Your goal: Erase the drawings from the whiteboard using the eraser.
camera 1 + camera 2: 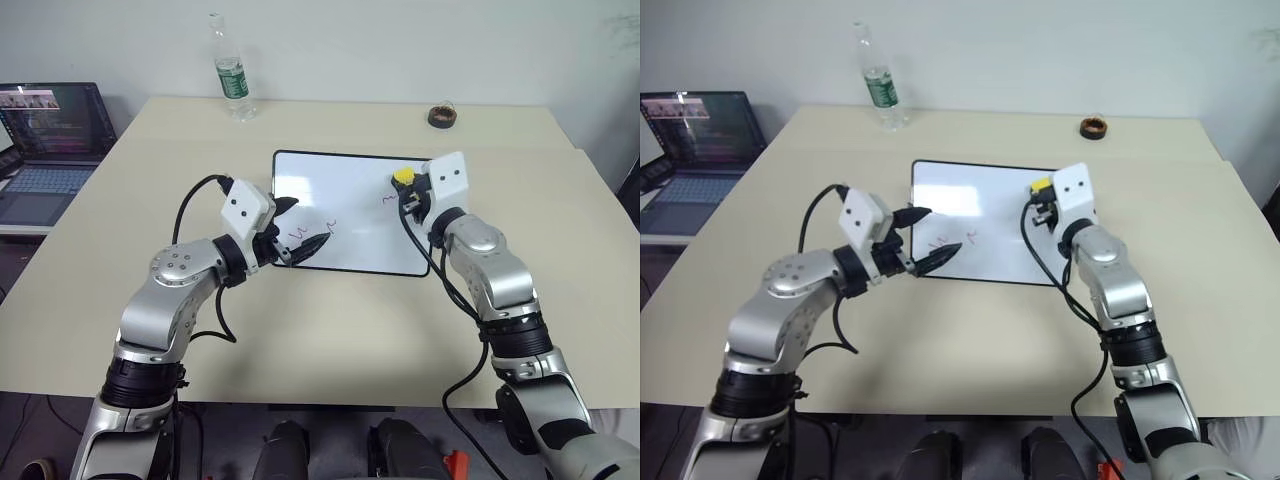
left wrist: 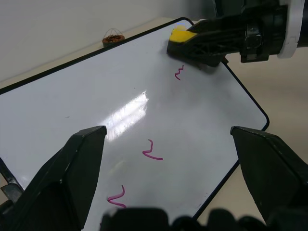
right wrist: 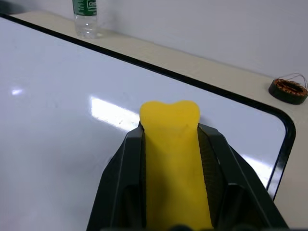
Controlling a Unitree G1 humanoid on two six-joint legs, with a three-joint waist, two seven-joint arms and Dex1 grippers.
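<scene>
1. The whiteboard [image 1: 350, 190] lies flat on the beige worktop [image 1: 330, 330], near its middle, between the robot's two arms.
2. The right gripper [image 3: 171, 144] is clamped on the eraser [image 3: 174, 159], its two black fingers pressed against the yellow block's sides, with the rounded yellow end sticking out past the fingertips.
3. In the head views, the eraser sits above the whiteboard's far right corner, close to the black frame.
4. The drawings [image 2: 153, 150] are three red-pink squiggles: one just beside the eraser, near the right edge, and two closer to the board's near edge, by the left gripper.
5. The left gripper [image 1: 298, 225] hovers over the near left part of the whiteboard, its fingers spread wide and holding nothing.
6. A clear plastic bottle [image 1: 231, 70] stands on the worktop beyond the board's far left.
7. A dark round ring [image 1: 442, 116] lies beyond the far right.
8. A laptop [image 1: 50, 140] sits open on a separate surface to the robot's left.
</scene>
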